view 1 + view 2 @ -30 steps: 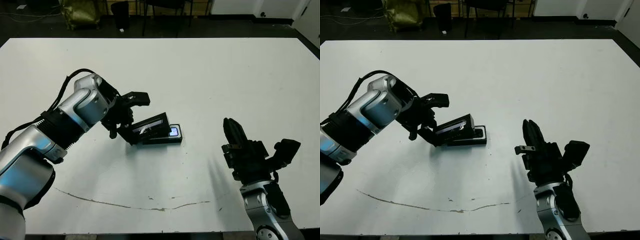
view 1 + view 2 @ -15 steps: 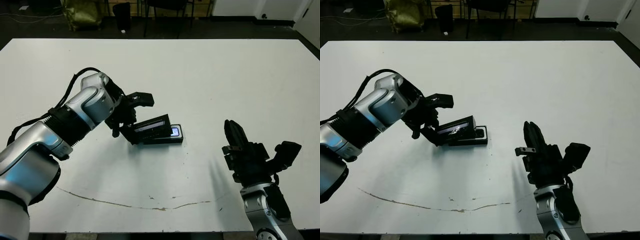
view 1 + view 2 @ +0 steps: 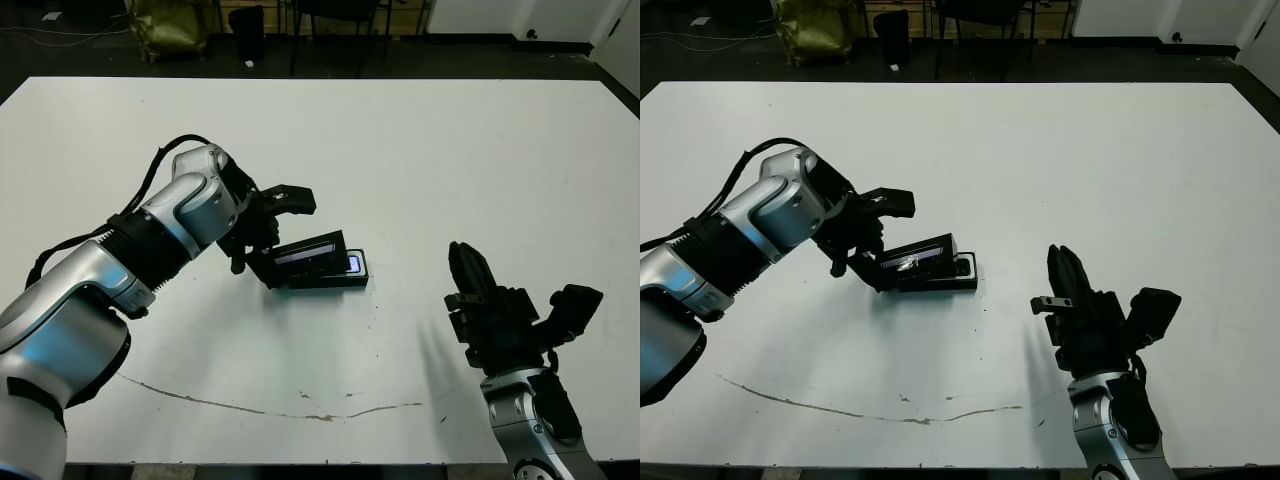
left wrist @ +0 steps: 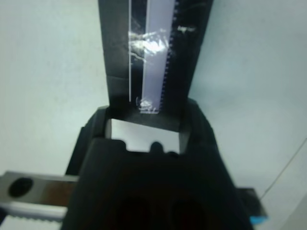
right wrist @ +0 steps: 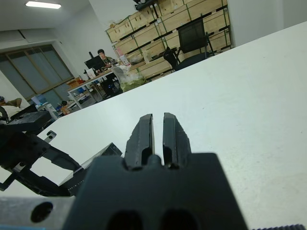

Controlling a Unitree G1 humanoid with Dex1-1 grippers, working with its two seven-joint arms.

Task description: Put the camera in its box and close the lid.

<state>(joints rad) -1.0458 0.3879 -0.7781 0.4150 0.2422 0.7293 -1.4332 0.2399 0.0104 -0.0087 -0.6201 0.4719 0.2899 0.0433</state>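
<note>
The black box (image 3: 340, 282) lies on the white table near its middle. In it lies the camera (image 3: 351, 264); only the end with the bluish screen shows. The lid (image 3: 312, 250), black with a grey glossy strip, slants low over the box, its right end raised and covering most of the camera. My left gripper (image 3: 272, 238) is shut on its left end, across the lid's width; the left wrist view shows the lid (image 4: 153, 48) running out from between the fingers. My right gripper (image 3: 465, 272) is held shut and level to the right of the box, holding nothing, with its fingertips (image 5: 144, 120) together.
A thin brown line (image 3: 300, 412) runs across the table near the front edge. Beyond the far edge are chairs, stacked crates and a seated person (image 5: 101, 55). White table surface (image 3: 450, 150) spreads behind and to the right of the box.
My left gripper has moved slightly right and brought the lid down, so it lies flatter and closer over the box. The right arm has stayed still.
</note>
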